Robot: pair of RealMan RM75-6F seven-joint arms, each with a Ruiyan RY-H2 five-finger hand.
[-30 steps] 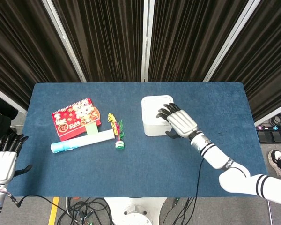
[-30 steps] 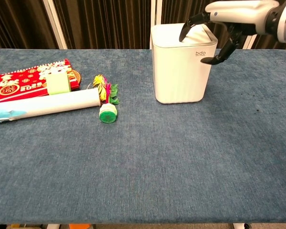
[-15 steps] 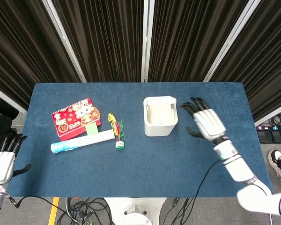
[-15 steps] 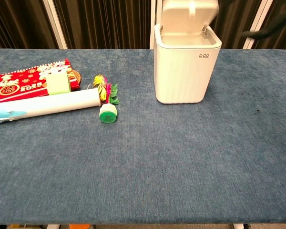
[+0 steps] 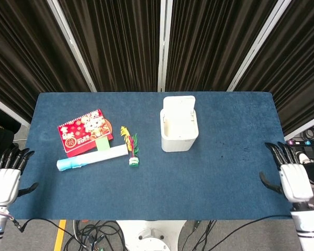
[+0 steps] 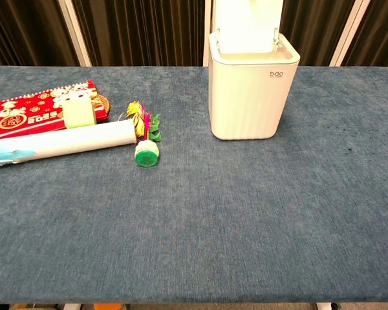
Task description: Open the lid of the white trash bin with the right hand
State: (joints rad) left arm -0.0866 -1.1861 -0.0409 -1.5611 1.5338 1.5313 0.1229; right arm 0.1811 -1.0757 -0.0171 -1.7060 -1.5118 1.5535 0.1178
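The white trash bin [image 5: 178, 137] [image 6: 249, 97] stands on the blue table, right of centre. Its lid [image 5: 179, 106] [image 6: 246, 24] is swung up and stands upright at the bin's far side, leaving the inside open to view. My right hand [image 5: 292, 177] is off the table's right front corner, far from the bin, fingers spread and empty. My left hand [image 5: 5, 177] hangs off the left front corner, also spread and empty. Neither hand shows in the chest view.
A red calendar [image 5: 84, 131] [image 6: 45, 115], a white paper roll with a blue end [image 5: 91, 158] [image 6: 64, 143] and a feathered shuttlecock [image 5: 131, 148] [image 6: 145, 136] lie on the left half of the table [image 5: 214, 172]. Dark curtains hang behind.
The lid went from closed to fully upright. My right hand left the bin top and drew back to the right front corner, off the table.
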